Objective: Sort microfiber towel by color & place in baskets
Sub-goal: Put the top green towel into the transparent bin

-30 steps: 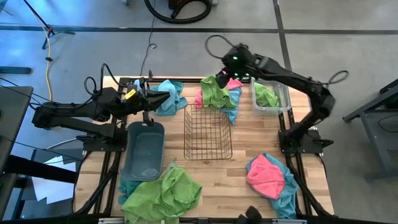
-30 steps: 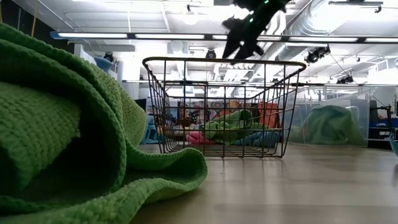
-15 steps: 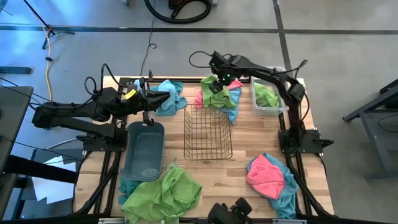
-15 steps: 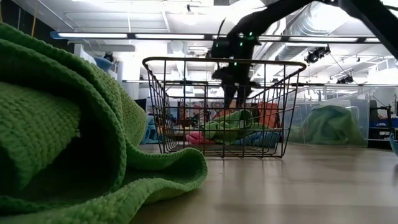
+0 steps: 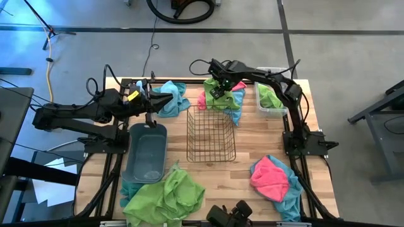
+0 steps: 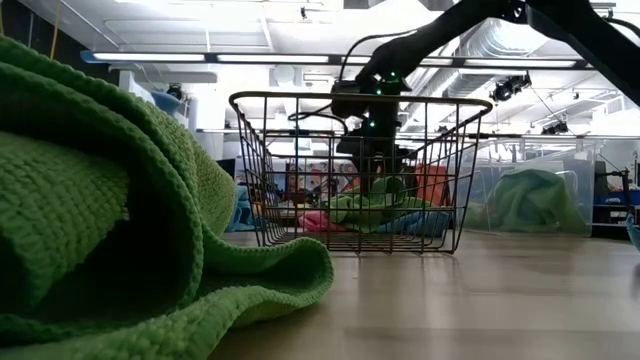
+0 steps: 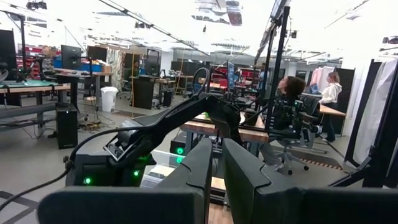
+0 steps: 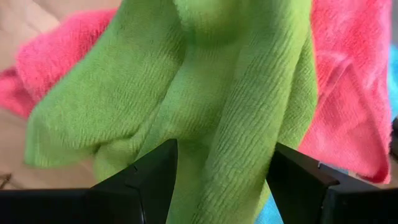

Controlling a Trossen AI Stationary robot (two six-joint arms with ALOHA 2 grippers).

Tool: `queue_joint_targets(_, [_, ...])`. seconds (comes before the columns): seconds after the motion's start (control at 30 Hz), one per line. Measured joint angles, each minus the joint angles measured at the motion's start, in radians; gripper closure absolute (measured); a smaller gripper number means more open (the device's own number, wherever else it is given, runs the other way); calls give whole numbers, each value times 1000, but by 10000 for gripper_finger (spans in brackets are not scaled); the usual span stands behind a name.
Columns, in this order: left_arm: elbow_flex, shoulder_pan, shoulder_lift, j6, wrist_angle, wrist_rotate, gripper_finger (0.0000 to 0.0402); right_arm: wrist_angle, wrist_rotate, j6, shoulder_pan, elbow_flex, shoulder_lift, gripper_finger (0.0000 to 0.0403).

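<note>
Lime green, the towel (image 8: 205,81) we want tops a pile at the tabletop's far edge, draped over a pink towel (image 8: 348,93). Our right gripper (image 5: 218,90) straddles it, jaws released; pinching too deep could drag pink along. Our left gripper (image 5: 169,99) waits clenched, empty.

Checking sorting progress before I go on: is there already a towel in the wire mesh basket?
No. In the high view the wire mesh basket shows only bare table through its grid, while the clear bin holds a green towel.

Two people, one seated, one standing, at desks beyond the table; black cable loop (image 5: 182,11) on floor.
</note>
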Motion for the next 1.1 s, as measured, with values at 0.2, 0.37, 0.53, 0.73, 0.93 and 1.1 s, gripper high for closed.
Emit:
queue_joint_targets(0.2, [0,0,0,0,-1,0,375,4,4,-24,0,0,0,200])
queue_joint_targets(0.37, [0,0,0,0,-2,0,375,3,4,-38,0,0,0,282])
queue_joint_targets(0.53, [0,0,0,0,-1,0,375,2,-8,-61,0,0,0,390])
queue_joint_targets(0.73, [0,0,0,0,-1,0,375,12,-2,-91,5,-1,-20,400])
queue_joint_targets(0.93, [0,0,0,2,-1,0,375,75,-3,-134,22,-1,-138,401])
queue_joint_targets(1.1, [0,0,0,2,-1,-36,375,115,-23,-173,42,-1,-273,402])
